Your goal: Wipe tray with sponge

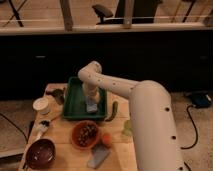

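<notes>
Green plastic, rectangular and raised at the rim, the tray [75, 103] is set on the wooden desk [64, 150]. Inside it the soft pale sponge [92, 106] is met from above by the gripper [91, 99]; whether its jaws are clenched cannot be told.

End effector [91, 100] sits low inside tray [74, 102], open floor leftward; bowl [86, 134] crowds near rim.
</notes>
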